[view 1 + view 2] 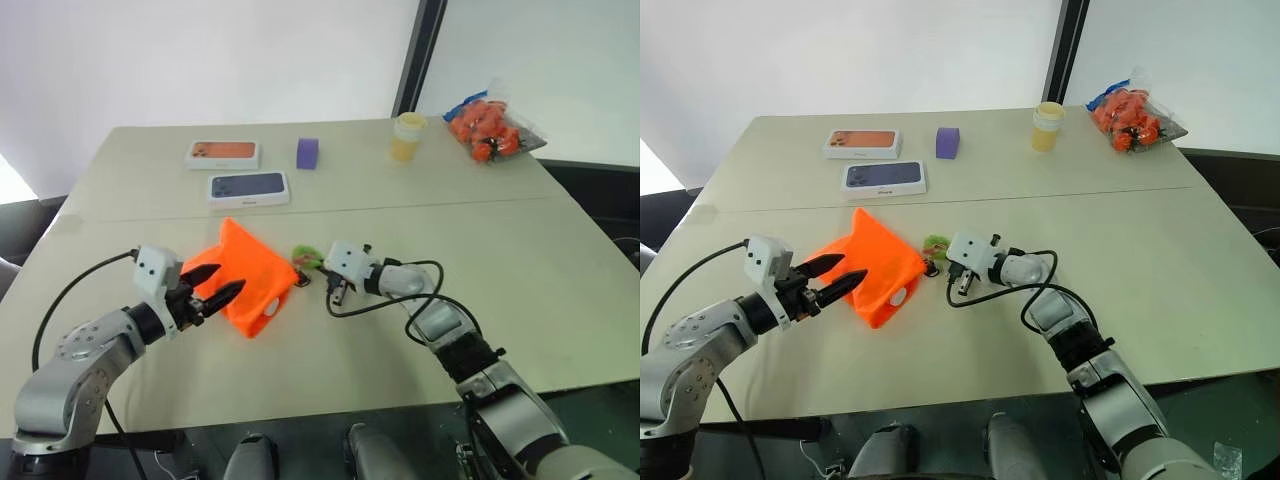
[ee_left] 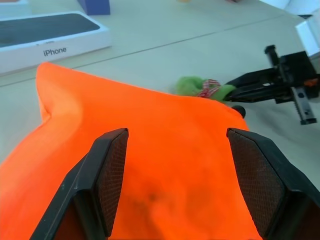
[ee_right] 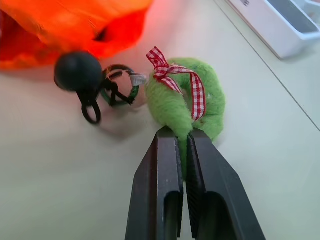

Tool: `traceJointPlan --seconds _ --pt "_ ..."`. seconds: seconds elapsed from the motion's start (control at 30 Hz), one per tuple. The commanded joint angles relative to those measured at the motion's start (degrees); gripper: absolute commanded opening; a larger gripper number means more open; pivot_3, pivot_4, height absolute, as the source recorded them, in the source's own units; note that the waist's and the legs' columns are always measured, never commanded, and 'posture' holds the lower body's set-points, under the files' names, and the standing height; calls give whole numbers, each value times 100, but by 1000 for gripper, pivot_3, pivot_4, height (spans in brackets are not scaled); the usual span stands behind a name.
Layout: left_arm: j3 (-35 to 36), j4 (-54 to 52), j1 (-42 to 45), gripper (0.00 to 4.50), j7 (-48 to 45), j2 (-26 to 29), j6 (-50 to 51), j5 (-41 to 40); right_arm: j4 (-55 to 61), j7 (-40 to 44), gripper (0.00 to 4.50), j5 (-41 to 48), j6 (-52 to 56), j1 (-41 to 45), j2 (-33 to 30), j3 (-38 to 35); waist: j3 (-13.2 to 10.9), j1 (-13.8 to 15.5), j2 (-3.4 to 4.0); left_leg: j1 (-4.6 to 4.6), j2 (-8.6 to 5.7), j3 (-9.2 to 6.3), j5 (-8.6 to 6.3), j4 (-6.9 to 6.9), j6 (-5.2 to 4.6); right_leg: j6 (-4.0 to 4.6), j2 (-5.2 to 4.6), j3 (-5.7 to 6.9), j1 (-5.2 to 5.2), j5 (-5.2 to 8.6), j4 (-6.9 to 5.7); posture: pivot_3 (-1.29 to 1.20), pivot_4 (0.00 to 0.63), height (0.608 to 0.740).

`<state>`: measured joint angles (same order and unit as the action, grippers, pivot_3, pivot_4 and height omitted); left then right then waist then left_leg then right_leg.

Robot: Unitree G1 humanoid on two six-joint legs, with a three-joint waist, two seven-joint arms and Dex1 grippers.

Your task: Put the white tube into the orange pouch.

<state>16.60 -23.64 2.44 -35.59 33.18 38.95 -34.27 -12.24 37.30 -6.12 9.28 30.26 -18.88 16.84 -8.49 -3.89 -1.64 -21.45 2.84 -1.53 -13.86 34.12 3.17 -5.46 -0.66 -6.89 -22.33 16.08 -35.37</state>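
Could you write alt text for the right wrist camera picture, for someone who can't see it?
The right gripper, jaws shut, pinches the edge of a fuzzy green charm tied with a red-and-white checked ribbon. Beside the charm on the pale table lie a black bead and a small ring on the cord of the orange pouch.

Phone boxes (image 1: pixel 248 187), purple block (image 1: pixel 307 152), cup (image 1: pixel 408 136)

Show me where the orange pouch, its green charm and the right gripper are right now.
orange pouch (image 1: pixel 247 272): left eye view, middle of the fabric.
green charm (image 3: pixel 172 102): right wrist view, fuzzy green body beside the checked ribbon.
right gripper (image 3: pixel 182 142): right wrist view, between the fingertips pinching the charm.
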Motion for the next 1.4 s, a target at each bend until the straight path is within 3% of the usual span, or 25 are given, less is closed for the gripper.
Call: traceJointPlan --seconds 0.03,0.27,0.4,0.6,0.77,1.0,1.17,1.4 --pt "-30 179 243 3343 31 4 -250 104 1279 2 61 813 615 -321 -69 -847 1 1 -1 0 0 -1 0 0 0 0 0 0 0 0 -2 0 150 723" --pt "-421 612 664 3343 -317 81 -354 127 2669 81 61 1703 1506 -880 -246 -1511 0 -8 0 3 0 -1 0 -1 0 0 4 -1 -1 0 -4 0 150 723" --pt "-714 803 1063 4453 -595 33 -369 90 3137 21 0 2315 1829 -1057 -91 -1763 0 -5 0 0 0 -2 0 -2 0 0 5 0 -3 0 -4 0 150 723" --pt "-1407 451 1227 4483 -763 -40 -677 436 3479 -109 0 2976 2232 -1025 98 -1846 0 -6 0 -1 0 -1 0 -3 0 -1 4 -2 -1 0 1 0 150 723" --pt "-2418 165 1169 4483 14 -115 -1721 2178 3457 -68 0 3132 2273 -975 67 -1726 0 3 1 -1 0 -1 0 -6 0 -1 3 -3 -2 1 1 0 150 723" --pt "-3266 -56 1020 4483 1834 -726 -1895 4435 3344 116 0 3389 2275 -864 26 -1641 0 -4 2 -2 -1 -1 0 -3 0 -2 4 -5 1 0 2 0 150 723" --pt "-3349 -139 729 4483 2294 -1314 -1707 4782 3258 250 0 3544 2264 -767 9 -1626 1 4 2 -1 0 -3 0 -5 -1 -4 6 -3 0 0 -2 0 150 723" --pt "-3301 -76 404 4483 2470 -1598 -2068 4918 3229 210 0 3847 2399 -678 6 -1794 1 4 2 0 -1 -3 0 -1 -1 -3 5 -3 2 -1 -2 0 150 723"
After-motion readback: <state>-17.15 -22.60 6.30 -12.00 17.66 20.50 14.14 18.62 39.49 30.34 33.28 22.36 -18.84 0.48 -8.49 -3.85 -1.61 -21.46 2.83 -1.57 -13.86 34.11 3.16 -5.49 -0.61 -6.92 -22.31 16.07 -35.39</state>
